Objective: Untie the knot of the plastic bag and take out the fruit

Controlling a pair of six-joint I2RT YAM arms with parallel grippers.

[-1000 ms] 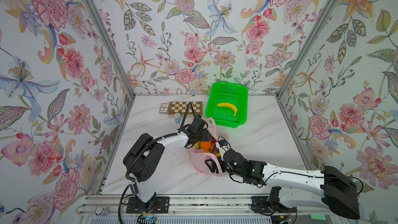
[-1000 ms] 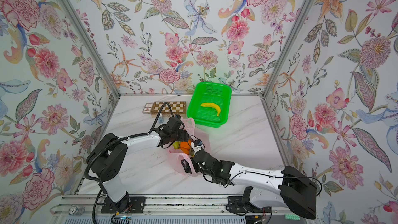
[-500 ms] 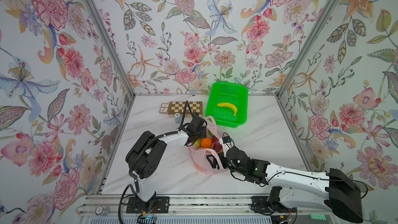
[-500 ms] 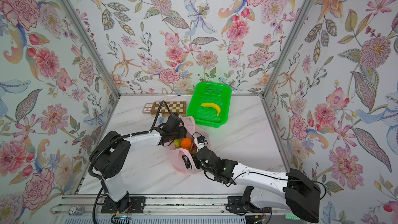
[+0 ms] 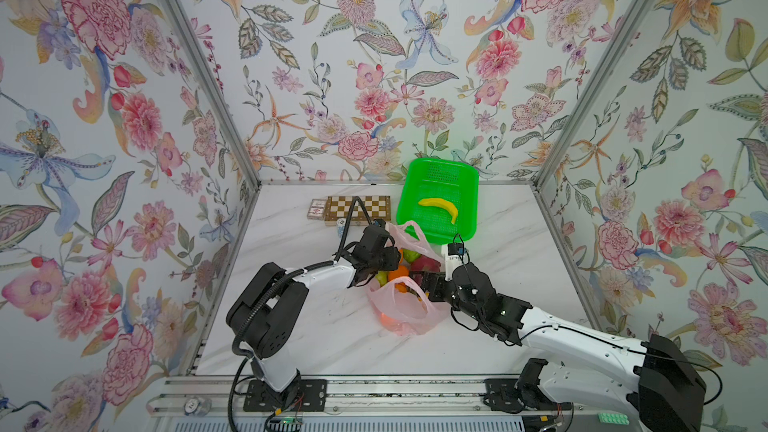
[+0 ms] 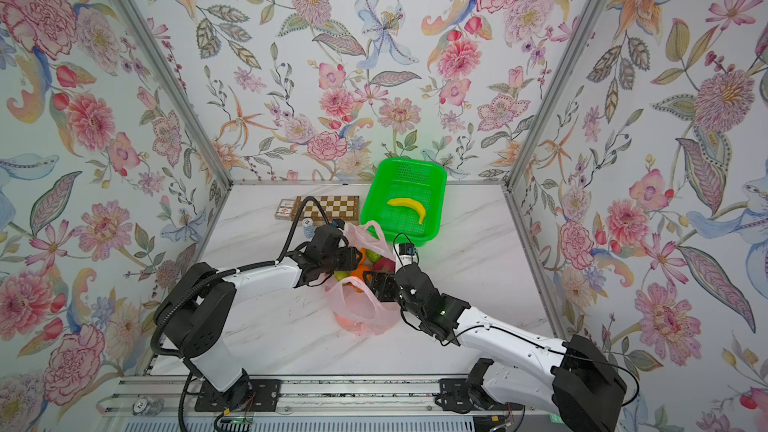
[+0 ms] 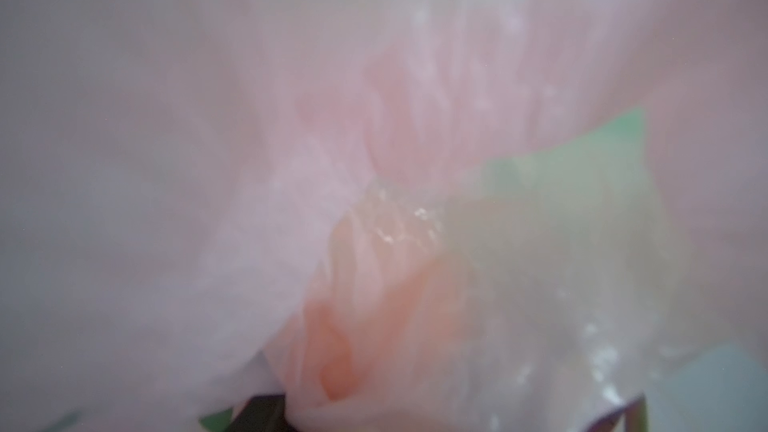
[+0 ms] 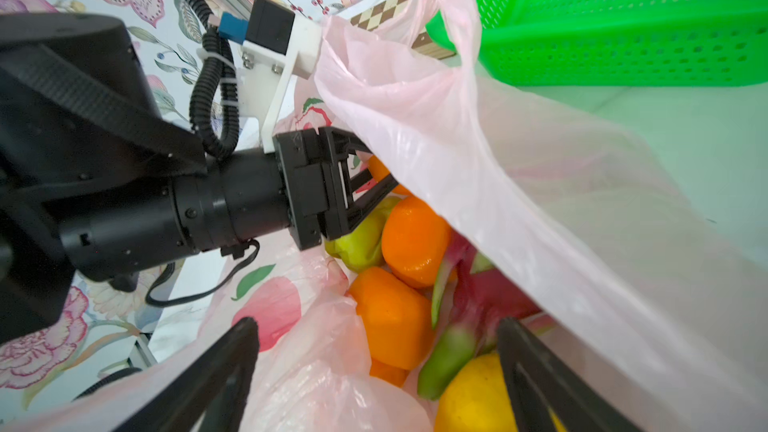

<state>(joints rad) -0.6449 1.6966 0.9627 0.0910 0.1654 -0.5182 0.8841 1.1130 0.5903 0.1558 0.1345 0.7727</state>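
1. Nearest: black right gripper [image 8: 377, 322], fingers spread wide, gripping nothing, at the mouth of the thin translucent pale-pink plastic bag [image 5: 399, 309].
2. Lies slumped on white marble table [image 5: 311, 326], mouth gaping.
3. Holds orange, yellow, greenish and magenta fruit [image 8: 415, 234].
4. Beyond: black left gripper [image 8: 361, 189] under the bag's rim; cannot tell its fingers' state.
5. Farthest: green perforated plastic basket [image 5: 436, 172], long yellow banana [image 5: 440, 205] inside.

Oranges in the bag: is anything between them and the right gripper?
No film covers the oranges, bare in the plastic bag's open mouth just past the open right gripper. But the left gripper reaches in from the opposite side, right beside them.
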